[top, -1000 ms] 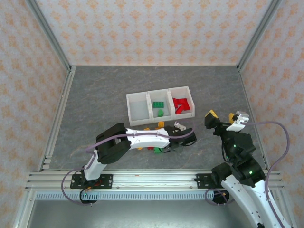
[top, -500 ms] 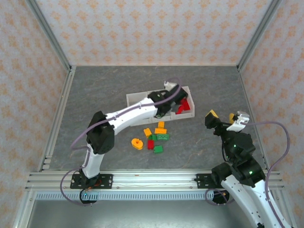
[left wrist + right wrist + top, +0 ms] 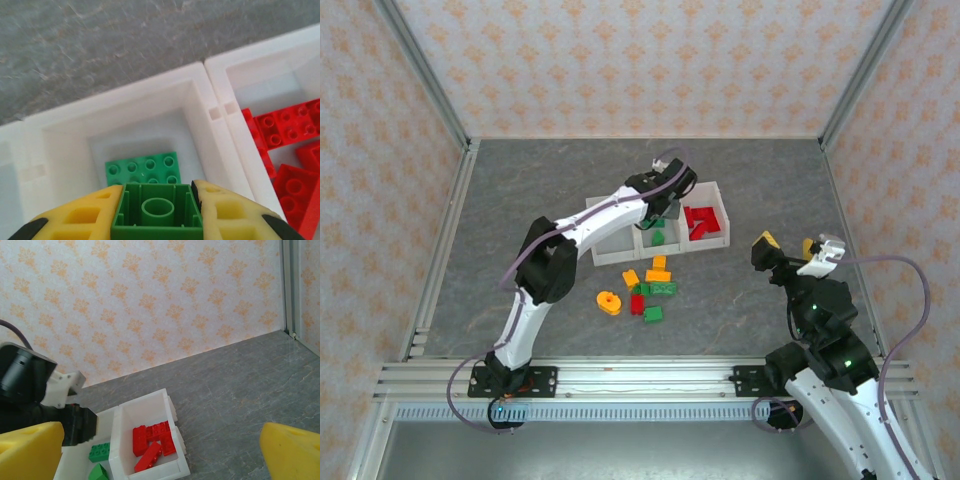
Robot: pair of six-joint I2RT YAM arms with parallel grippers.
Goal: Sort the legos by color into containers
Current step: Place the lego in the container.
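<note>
Left wrist: left end effector (image 3: pixel 157 216) clamps green brick (image 3: pixel 157 207) over middle container (image 3: pixel 150 86); right end effector (image 3: pixel 161 452) wide.

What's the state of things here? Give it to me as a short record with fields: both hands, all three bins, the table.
left hand: shut on a green brick, above the middle bin
right hand: open, holding nothing
left bin: looks empty
middle bin: green bricks inside
right bin: red bricks inside
table: loose bricks, orange, green and red, near the bins, plus an orange ring
</note>
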